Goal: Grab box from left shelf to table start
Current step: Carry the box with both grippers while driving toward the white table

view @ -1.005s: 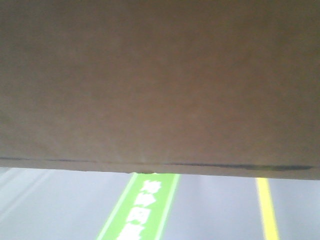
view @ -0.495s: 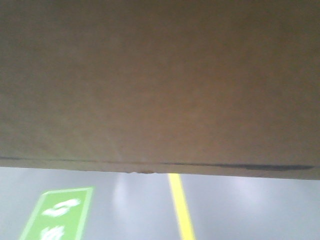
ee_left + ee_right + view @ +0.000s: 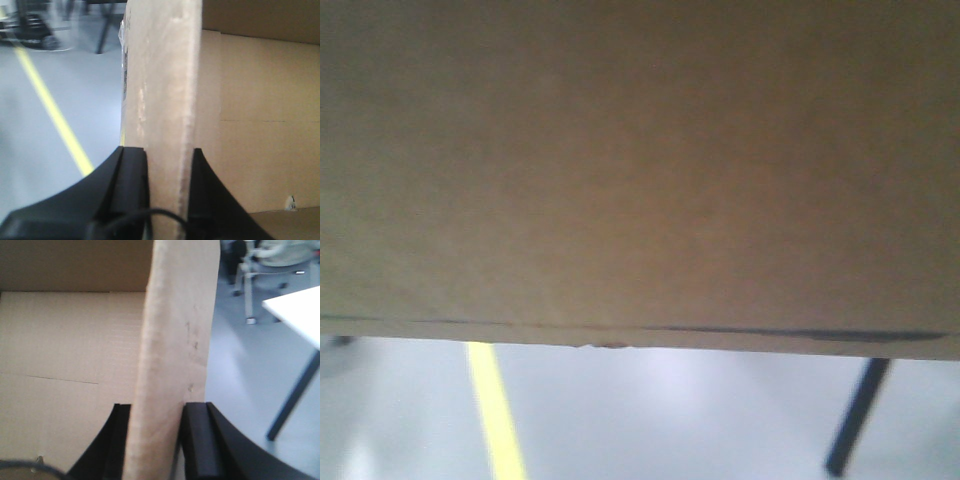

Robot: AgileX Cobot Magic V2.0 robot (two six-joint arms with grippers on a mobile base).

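The left pincer (image 3: 165,151) is clamped on one upright side wall of the box (image 3: 640,170), a black finger (image 3: 132,185) on the outside and the other on the inside, both pressed flat against the cardboard. The right pincer (image 3: 157,407) grips the opposite wall in the same way, narrowed to just the wall's thickness. Both pincer bodies are cut off by the lower frame edges, so only the fingers show. In the front view the box fills most of the picture, running past the left, right and top edges. It hides nearly all that lies ahead, with only a strip of grey floor (image 3: 650,420), a blurred yellow line (image 3: 495,420) and one dark leg (image 3: 855,415) visible below it. The box is plain tan corrugated cardboard, open-topped, and a thin dark seam runs along its lower edge. A corner of the white desk (image 3: 295,315) shows well to the right of the box. The furniture behind it is blurred, but a wheeled chair can be made out.
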